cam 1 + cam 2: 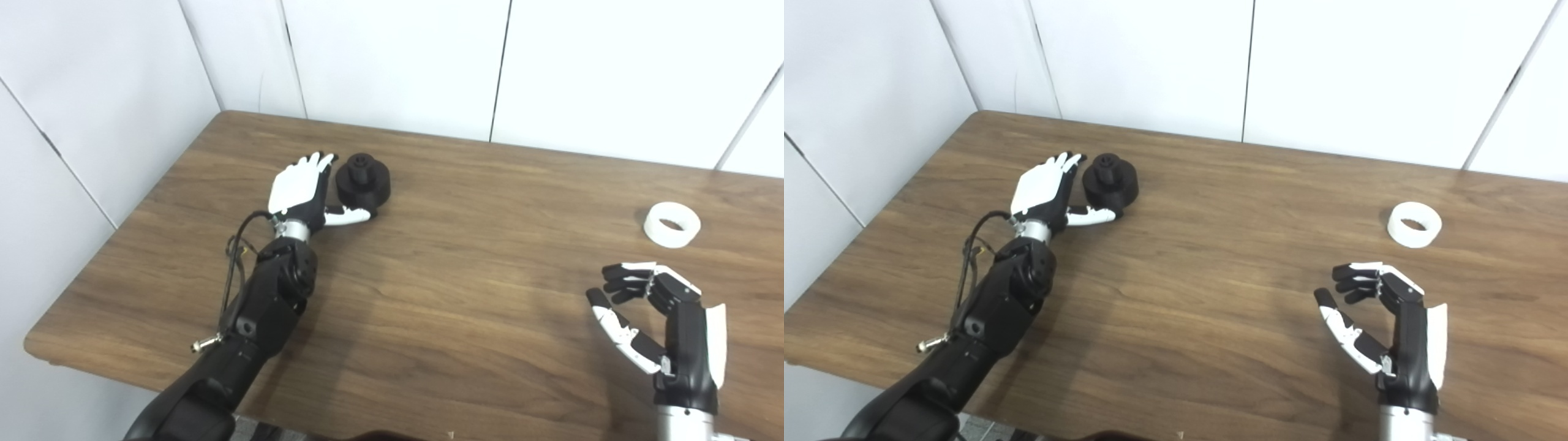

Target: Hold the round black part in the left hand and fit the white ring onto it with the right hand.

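Toward the far left corner of the wooden table sits the round black part, a squat disc with a narrower stub rising from its top. No brand, label or writing can be read on it or on anything else in either view. The left hand lies beside the part with its fingers spread and extended along the part's left side and its thumb reaching under the near side; it seems to touch the part, though contact is hard to judge, and it is not closed around it. Near the right edge, the white ring rests flat on the table. The right hand hovers nearer the front edge, apart from the ring, fingers curled but parted from the thumb, holding nothing. White wall panels stand behind the table.
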Tool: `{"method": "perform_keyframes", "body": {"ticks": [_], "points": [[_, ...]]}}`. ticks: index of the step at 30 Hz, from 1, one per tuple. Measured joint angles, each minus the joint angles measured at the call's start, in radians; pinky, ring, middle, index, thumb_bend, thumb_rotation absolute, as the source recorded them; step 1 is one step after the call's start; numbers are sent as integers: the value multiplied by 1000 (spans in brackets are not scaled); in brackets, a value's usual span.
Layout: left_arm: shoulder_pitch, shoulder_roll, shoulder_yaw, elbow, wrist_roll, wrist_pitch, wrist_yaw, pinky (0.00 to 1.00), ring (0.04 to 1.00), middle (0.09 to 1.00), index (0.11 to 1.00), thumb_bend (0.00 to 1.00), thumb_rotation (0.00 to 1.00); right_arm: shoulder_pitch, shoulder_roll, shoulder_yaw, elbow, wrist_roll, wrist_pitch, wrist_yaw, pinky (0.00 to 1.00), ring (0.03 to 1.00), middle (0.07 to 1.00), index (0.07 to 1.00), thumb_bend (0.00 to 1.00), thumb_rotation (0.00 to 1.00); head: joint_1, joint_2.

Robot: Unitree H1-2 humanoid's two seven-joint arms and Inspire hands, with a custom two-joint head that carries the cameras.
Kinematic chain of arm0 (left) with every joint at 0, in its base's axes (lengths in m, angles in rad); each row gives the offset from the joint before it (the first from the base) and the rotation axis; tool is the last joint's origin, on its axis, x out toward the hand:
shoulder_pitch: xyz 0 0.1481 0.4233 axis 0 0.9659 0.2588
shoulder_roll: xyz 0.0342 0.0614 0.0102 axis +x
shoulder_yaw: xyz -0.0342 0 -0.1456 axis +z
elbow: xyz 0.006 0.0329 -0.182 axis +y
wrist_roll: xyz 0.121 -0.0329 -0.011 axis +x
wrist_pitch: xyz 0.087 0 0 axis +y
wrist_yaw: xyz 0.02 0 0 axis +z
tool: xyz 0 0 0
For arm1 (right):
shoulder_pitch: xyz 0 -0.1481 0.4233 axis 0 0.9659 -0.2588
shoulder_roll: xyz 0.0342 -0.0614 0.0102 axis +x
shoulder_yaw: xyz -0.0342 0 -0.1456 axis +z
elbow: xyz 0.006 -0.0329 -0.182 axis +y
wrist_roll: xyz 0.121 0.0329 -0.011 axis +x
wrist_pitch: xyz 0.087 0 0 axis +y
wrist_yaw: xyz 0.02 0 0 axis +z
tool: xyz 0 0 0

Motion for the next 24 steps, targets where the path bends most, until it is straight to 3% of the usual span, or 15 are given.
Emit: {"method": "perform_keyframes", "body": {"ticks": [15, 24], "points": [[-9, -15, -15, 3, -18, -2, 0, 1000, 1000, 1000, 884, 1000, 506, 2, 0, -1, -6, 0, 5, 2, 393, 490, 569, 494, 504, 147, -15, 12], [-44, -25, -12, 85, -38, -15, 34, 1000, 1000, 1000, 877, 1000, 524, 8, -1, -7, -18, -11, 22, 2, 392, 489, 569, 494, 504, 150, -11, 18]]}}
